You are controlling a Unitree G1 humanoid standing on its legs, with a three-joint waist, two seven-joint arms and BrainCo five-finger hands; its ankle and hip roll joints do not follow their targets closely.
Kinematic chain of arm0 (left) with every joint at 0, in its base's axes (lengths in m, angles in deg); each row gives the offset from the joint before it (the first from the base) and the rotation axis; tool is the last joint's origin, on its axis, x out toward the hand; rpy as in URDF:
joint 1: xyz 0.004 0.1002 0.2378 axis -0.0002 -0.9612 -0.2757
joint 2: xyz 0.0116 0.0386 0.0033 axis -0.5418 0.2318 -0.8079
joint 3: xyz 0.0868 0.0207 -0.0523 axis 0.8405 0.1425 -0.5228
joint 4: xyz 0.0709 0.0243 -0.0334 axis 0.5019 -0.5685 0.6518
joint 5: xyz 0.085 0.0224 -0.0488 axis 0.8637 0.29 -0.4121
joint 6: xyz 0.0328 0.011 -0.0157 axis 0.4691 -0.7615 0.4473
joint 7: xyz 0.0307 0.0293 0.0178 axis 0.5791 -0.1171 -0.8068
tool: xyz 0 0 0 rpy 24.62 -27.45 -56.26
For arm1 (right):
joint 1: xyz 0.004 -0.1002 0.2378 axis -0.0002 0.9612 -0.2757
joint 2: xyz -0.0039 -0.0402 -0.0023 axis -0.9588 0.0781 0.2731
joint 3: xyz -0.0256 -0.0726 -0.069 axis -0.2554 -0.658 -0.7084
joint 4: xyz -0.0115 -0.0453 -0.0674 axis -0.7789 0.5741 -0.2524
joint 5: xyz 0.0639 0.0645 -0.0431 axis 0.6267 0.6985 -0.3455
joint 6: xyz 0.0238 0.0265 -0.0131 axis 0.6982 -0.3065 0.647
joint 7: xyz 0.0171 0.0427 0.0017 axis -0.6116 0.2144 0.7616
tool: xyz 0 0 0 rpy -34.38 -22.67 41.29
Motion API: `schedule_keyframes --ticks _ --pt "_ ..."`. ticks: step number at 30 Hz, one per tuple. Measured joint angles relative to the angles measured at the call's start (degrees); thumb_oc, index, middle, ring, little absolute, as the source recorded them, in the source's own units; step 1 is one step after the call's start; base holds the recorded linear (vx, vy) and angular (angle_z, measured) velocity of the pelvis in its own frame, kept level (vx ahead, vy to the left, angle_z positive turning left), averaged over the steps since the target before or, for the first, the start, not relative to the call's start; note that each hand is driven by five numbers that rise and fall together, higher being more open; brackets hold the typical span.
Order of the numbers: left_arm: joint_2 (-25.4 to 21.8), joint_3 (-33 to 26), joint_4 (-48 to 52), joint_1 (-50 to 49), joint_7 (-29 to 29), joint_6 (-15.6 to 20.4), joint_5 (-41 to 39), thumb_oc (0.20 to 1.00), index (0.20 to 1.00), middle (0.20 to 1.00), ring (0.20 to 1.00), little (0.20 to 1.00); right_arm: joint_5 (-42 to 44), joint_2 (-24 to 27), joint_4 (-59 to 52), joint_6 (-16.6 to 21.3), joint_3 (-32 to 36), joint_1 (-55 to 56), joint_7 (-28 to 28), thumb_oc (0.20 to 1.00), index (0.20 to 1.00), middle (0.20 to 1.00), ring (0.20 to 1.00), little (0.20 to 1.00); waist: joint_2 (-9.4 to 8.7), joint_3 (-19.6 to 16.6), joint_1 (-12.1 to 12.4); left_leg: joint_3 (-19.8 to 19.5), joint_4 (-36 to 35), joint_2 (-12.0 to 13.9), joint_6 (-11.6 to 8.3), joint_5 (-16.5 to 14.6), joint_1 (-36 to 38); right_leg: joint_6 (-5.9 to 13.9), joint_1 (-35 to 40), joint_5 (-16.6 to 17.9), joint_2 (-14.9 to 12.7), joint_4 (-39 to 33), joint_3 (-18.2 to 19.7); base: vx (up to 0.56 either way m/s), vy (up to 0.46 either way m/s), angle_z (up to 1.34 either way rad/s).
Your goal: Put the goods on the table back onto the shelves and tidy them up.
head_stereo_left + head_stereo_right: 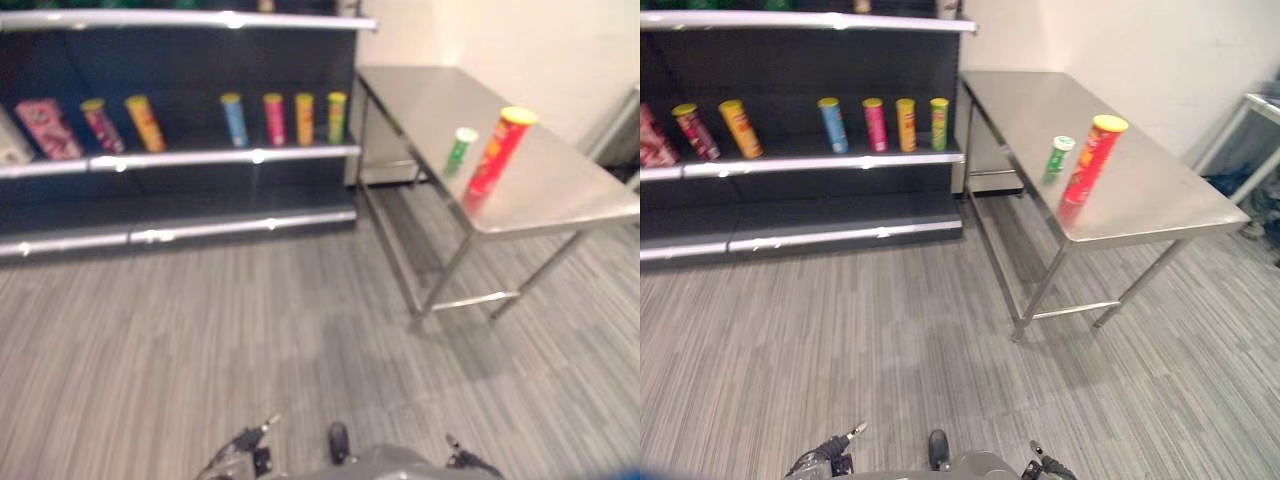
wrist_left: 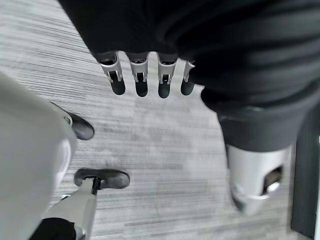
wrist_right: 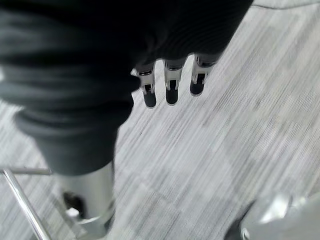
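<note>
Two goods stand upright on the steel table [image 1: 560, 195] at the right: a tall red can with a yellow lid [image 1: 497, 150] and a shorter green can with a white lid [image 1: 460, 150] just left of it. The dark shelf unit [image 1: 180, 155] at the left back carries several coloured cans in a row, among them a blue one [image 1: 234, 118] and a green one [image 1: 336, 116]. My left hand [image 2: 141, 82] hangs over the grey floor with straight fingers, holding nothing. My right hand [image 3: 171, 85] hangs the same way, open and empty. Both hands are far from the table.
A pink box [image 1: 45, 128] stands at the shelf's left end. Striped grey floor [image 1: 890, 340] lies between me and the shelf and table. The table's legs and crossbar [image 1: 1070, 308] reach down to the floor. A white frame [image 1: 1250, 130] stands at the far right.
</note>
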Motion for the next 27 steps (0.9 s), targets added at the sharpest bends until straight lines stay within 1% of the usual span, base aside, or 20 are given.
schedule_keyframes --ticks 1,2,3,4,6,7,8,9,10,11,12,14,15,17,18,19,20,23,25,27 --pt "0.05 0.54 0.95 -0.16 -0.1 0.02 0.02 1.0 1.0 1.0 1.0 1.0 -0.06 0.13 -0.78 0.1 -0.67 0.25 0.54 1.0 1.0 1.0 1.0 1.0 0.24 -0.75 0.82 1.4 10.9 -1.03 -0.86 3.07 -5.3 -0.88 0.74 -0.62 0.13 -1.05 0.13 0.21 0.034 -0.27" --pt "-0.18 0.46 1.43 0.53 -0.02 0.16 0.03 1.0 1.0 1.0 1.0 1.0 -0.2 -0.26 -0.89 0.17 -1.73 -0.11 0.77 1.0 1.0 1.0 1.0 1.0 0.25 -0.86 0.96 4.21 18.34 -0.88 -0.29 3.37 -8.88 -2.53 1.32 0.0 -0.15 -1.15 0.55 0.18 0.027 -0.34" --pt "-0.22 0.41 2.07 0.6 -0.06 0.25 0.02 1.0 1.0 1.0 1.0 1.0 -0.52 -0.33 -1.28 0.02 -1.99 -0.29 0.88 1.0 1.0 1.0 1.0 1.0 0.14 -0.82 1.46 5.72 20.99 -0.47 -0.22 3.48 -10.76 -4.42 1.36 0.43 -0.15 -1.06 0.97 0.1 0.015 -0.34" --pt "-0.44 -0.1 2.51 0.85 -0.3 0.28 -0.01 1.0 1.0 1.0 1.0 1.0 -0.7 -0.33 -1.87 -0.07 -2.15 -0.93 1.06 1.0 1.0 1.0 1.0 1.0 0.03 -0.5 1.81 9.12 23.37 2.48 1.17 4.0 -13.98 -5.46 1.7 0.85 -0.23 -1.34 1.12 0.1 0.058 -0.26" --pt "-0.58 -0.2 3.59 1.5 -0.42 0.59 -0.03 1.0 1.0 1.0 1.0 1.0 -1.64 -0.51 -2.17 0.1 -2.07 -2.07 0.92 1.0 1.0 1.0 1.0 1.0 -0.97 0.22 1.72 15.39 21.58 6.96 2.53 4.85 -17.48 -5.27 2.02 1.48 -1.25 -2.37 1.03 0.22 0.17 -0.05" --pt "-0.96 -0.14 4.56 2.4 -0.45 0.99 -0.09 1.0 1.0 1.0 1.0 1.0 -2.13 -0.69 -2.74 -0.01 -2.17 -2.61 0.62 1.0 1.0 1.0 1.0 1.0 -1.82 0.68 2.38 16.2 14.8 6.55 1.29 5.33 -19.57 -4.66 3.85 1.37 -3.03 -4.27 1.71 0.33 0.294 0.16" --pt "-0.43 -0.19 5.28 3.13 -0.48 1.62 -0.09 1.0 1.0 1.0 1.0 1.0 -2.31 -0.27 -3.17 -0.01 -1.61 -3.44 0.14 1.0 1.0 1.0 1.0 1.0 -2.96 1.91 3.89 18.53 1.79 5.0 1.26 6.5 -19.14 -1.22 5.08 -1.13 -5.63 -6.03 1.81 0.28 0.266 0.05" --pt "0.09 -0.3 5.71 3.13 -0.81 2.31 -0.13 1.0 1.0 1.0 1.0 1.0 -2.75 0.44 -4.03 0.13 -1.65 -4.25 0.1 1.0 1.0 1.0 1.0 1.0 -2.2 2.89 5.08 18.44 -8.47 4.77 0.57 9.02 -17.99 -0.86 5.66 -2.17 -6.11 -5.09 1.15 0.36 0.347 0.0" --pt "0.05 -1.25 5.99 2.38 -0.81 2.38 -0.24 1.0 1.0 1.0 1.0 1.0 -4.28 1.2 -4.74 0.18 -1.92 -5.07 0.11 1.0 1.0 1.0 1.0 1.0 -0.41 3.79 4.91 18.54 -17.05 4.87 -0.3 11.89 -16.54 0.38 7.32 0.38 -5.58 -5.68 0.68 0.27 0.26 -0.01" --pt "1.01 -2.04 5.36 2.28 -0.87 2.32 -0.36 1.0 1.0 1.0 1.0 1.0 -5.32 2.06 -4.73 0.36 -1.92 -5.03 0.01 1.0 1.0 1.0 1.0 1.0 1.28 3.78 4.82 17.86 -26.38 4.94 -0.9 14.09 -14.07 -1.03 8.56 -0.99 -4.79 -7.06 0.59 0.27 0.254 0.1" --pt "1.39 -2.26 4.97 2.14 -0.85 2.32 -0.59 1.0 1.0 1.0 1.0 1.0 -6.58 3.02 -3.66 0.13 -1.88 -5.35 -0.25 1.0 1.0 1.0 1.0 1.0 2.94 4.02 5.54 15.66 -31.09 4.56 -1.46 17.07 -14.54 -1.36 9.41 -1.19 -3.98 -7.54 0.71 0.38 0.339 -0.04" --pt "1.02 -2.75 3.27 2.23 -0.9 2.27 -2.31 1.0 1.0 1.0 1.0 1.0 -8.38 3.74 -1.34 -0.31 -1.85 -5.7 -0.68 1.0 1.0 1.0 1.0 1.0 4.35 5.5 6.48 7.87 -31.29 3.33 -1.82 20.3 -16.4 -2.44 11.82 -1.47 -2.9 -8.36 2.72 0.45 0.401 -0.23" --pt "0.93 -3.06 2.62 2.04 -1.0 2.12 -2.89 1.0 1.0 1.0 1.0 1.0 -8.98 3.82 -0.53 -0.93 -1.56 -5.93 -0.97 1.0 1.0 1.0 1.0 1.0 4.22 5.86 7.0 3.63 -31.3 2.66 -1.6 20.88 -17.05 -3.8 12.39 -1.53 -3.12 -8.33 3.85 0.41 0.452 -0.5" --pt "0.83 -4.08 2.83 2.2 -0.94 2.27 -5.03 1.0 1.0 1.0 1.0 1.0 -9.34 4.13 0.54 -1.47 -1.56 -6.22 -1.04 1.0 1.0 1.0 1.0 1.0 3.87 6.66 7.78 0.14 -31.0 1.83 -1.25 22.33 -17.92 -3.04 14.24 -2.59 -4.28 -8.31 7.13 0.35 0.473 -0.77" --pt "0.79 -4.18 2.93 2.22 -0.85 2.53 -5.18 1.0 1.0 1.0 1.0 1.0 -10.35 4.37 0.92 -1.64 -1.22 -6.47 -1.05 1.0 1.0 1.0 1.0 1.0 3.77 6.99 7.96 -0.56 -31.06 1.45 -1.08 23.09 -17.99 -2.61 15.35 -3.24 -5.28 -8.3 8.87 0.32 0.501 -1.03" --pt "1.3 -4.27 2.9 1.56 -0.82 2.64 -5.18 1.0 1.0 1.0 1.0 1.0 -11.09 4.99 1.08 -1.96 -1.15 -5.52 -0.96 1.0 1.0 1.0 1.0 1.0 4.85 7.04 7.87 -0.6 -30.4 1.93 -0.88 22.56 -16.97 -1.68 17.0 -4.84 -5.52 -7.84 11.09 0.23 0.367 -1.21" --pt "1.47 -4.55 3.01 1.11 -0.63 2.74 -5.33 1.0 1.0 1.0 1.0 1.0 -11.47 5.41 0.68 -2.1 -1.23 -5.1 -0.8 1.0 1.0 1.0 1.0 1.0 5.8 7.11 7.76 -0.21 -29.64 2.45 -0.73 26.06 -15.62 -0.84 17.9 -7.5 -5.39 -5.3 13.48 0.3 0.595 -1.03" --pt "0.83 -4.07 1.75 2.72 -0.29 2.83 -5.28 1.0 1.0 1.0 1.0 1.0 -13.12 4.41 -0.15 -2.56 -0.54 -1.99 0.0 1.0 1.0 1.0 1.0 1.0 3.34 7.52 7.42 3.01 -24.03 -1.1 0.25 26.44 -14.37 0.99 16.36 -11.91 -8.53 5.21 13.72 0.2 0.414 -0.55" --pt "0.59 -3.9 1.67 3.58 -0.29 2.94 -5.09 1.0 1.0 1.0 1.0 1.0 -13.27 3.37 -0.27 -2.64 -0.69 -1.42 0.56 1.0 1.0 1.0 1.0 1.0 2.2 7.27 7.32 4.0 -22.83 -3.95 2.37 25.1 -13.01 1.88 14.91 -11.68 -11.02 10.35 13.87 0.27 0.417 -0.45" --pt "0.54 -3.85 1.14 3.61 -0.17 2.75 -4.95 1.0 1.0 1.0 1.0 1.0 -12.87 2.93 -0.81 -2.46 -0.67 -1.47 1.21 1.0 1.0 1.0 1.0 1.0 2.01 7.17 6.3 4.33 -22.97 -5.17 4.27 24.48 -11.39 2.72 11.84 -12.36 -11.88 18.61 13.59 0.25 0.377 -0.28"
